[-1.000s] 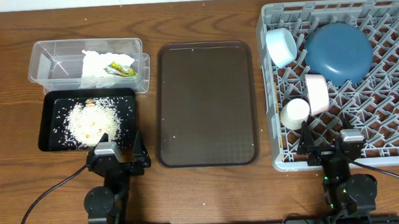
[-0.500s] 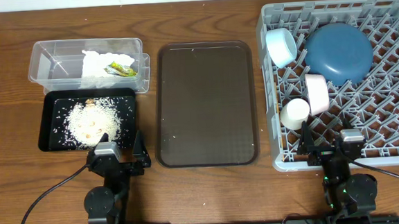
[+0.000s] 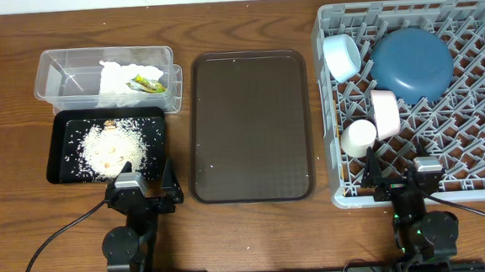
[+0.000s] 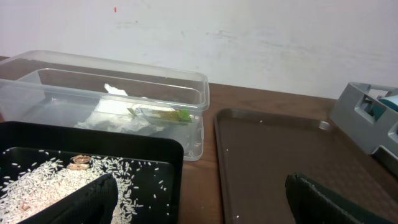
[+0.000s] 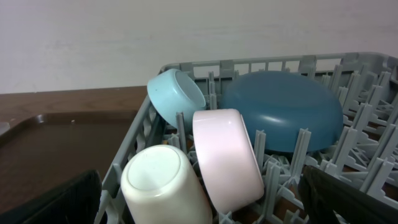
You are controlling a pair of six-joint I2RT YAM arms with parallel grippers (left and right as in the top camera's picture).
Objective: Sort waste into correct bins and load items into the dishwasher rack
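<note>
We find the left hand (image 3: 142,189) and right hand (image 3: 401,177) open and empty at the near desk (image 3: 20,221) edge. Beyond, rice (image 3: 108,147) lies in the black tray (image 3: 156,162), and napkin (image 3: 119,80) and wrapper (image 3: 148,83) in the tub (image 3: 66,79). Cup (image 3: 358,137), white bowl (image 3: 385,113), blue bowl (image 3: 341,56) and light blue cup (image 3: 411,65) sit in the rack (image 3: 479,138). We see no chopsticks, so they may go unloaded.

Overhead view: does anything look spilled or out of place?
Only small things: a few white specks, likely rice grains, lie on the brown serving tray, apart from the rice pile in the black tray. Nothing else stands out.
</note>
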